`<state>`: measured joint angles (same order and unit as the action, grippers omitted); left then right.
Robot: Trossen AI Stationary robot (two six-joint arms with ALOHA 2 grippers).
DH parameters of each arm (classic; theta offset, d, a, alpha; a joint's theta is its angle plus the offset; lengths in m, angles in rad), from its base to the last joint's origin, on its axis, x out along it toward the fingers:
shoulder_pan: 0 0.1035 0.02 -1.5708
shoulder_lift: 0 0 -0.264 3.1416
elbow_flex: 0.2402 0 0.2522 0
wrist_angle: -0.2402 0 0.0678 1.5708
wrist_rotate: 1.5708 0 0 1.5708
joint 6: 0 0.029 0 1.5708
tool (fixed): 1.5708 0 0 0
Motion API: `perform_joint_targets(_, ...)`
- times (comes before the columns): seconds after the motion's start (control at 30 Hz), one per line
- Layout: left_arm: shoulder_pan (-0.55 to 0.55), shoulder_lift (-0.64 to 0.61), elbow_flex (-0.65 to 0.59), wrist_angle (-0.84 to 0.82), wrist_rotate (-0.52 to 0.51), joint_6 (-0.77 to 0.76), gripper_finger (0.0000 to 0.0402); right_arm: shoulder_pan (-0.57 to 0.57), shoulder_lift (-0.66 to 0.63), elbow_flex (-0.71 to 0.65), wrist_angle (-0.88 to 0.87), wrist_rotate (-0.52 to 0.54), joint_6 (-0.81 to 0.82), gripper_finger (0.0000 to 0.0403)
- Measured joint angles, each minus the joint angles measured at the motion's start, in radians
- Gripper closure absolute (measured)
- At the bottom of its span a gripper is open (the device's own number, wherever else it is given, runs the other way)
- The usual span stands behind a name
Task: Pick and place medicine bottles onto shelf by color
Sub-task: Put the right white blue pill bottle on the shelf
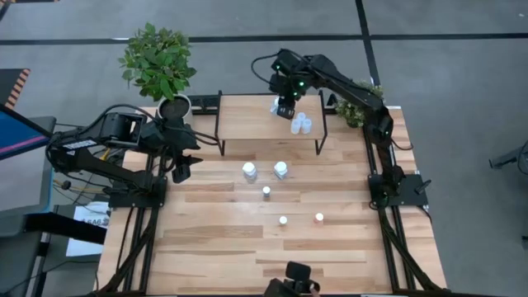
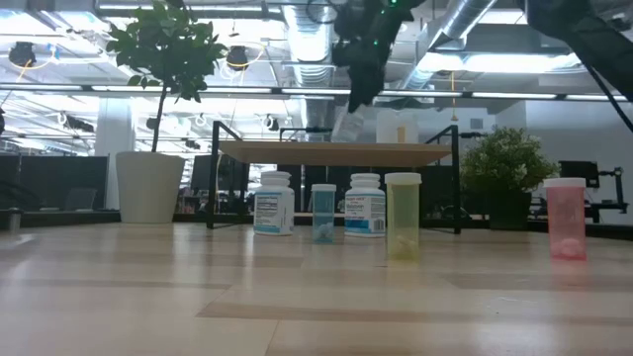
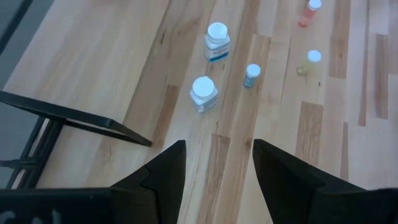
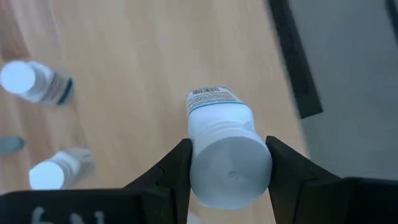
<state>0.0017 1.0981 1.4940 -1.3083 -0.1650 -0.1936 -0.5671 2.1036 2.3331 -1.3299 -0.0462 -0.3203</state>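
The shelf [image 1: 247,124] stands at the table's far middle, with small pale bottles [image 1: 299,124] standing on its right part. My right gripper [image 1: 285,106] hangs over the shelf, shut on a white medicine bottle [image 4: 224,143] with a bluish label. Two more white bottles [image 1: 249,171] [image 1: 281,170], a small blue one [image 1: 266,191], a yellowish one [image 1: 283,220] and a pinkish-red one [image 1: 318,218] stand on the table in front of the shelf. My left gripper [image 1: 183,169] waits open over the table's left side. My right gripper pinches the white bottle at its cap end [image 4: 205,158] between its two fingers. The fingers [image 4: 177,171] come from above, slanting down. The bottle hangs tilted below them [image 2: 348,125], its bottom low over the shelf board; whether it touches the board I cannot tell.
A potted plant [image 1: 161,70] stands at the far left corner beside the shelf, and a smaller plant [image 1: 355,107] at the far right. The shelf's black legs [image 1: 220,132] frame its sides. The shelf's left half and the table's near half show bare wood.
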Motion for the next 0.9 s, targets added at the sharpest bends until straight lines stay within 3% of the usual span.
perform_joint_targets(0.27,0.0,0.0,0.0,0.0,0.0,0.0,0.0228,0.015,-0.002,0.001,-0.003,0.025,-0.004,0.0223)
perform_joint_targets(0.57,0.0,0.0,0.0,-0.001,-0.004,-0.001,0.0228,0.015,-0.003,0.001,-0.019,0.025,-0.004,0.0168)
perform_joint_targets(0.9,0.0,0.0,0.0,-0.002,-0.004,-0.001,0.0228,0.015,-0.003,0.001,0.009,0.025,-0.001,0.0159)
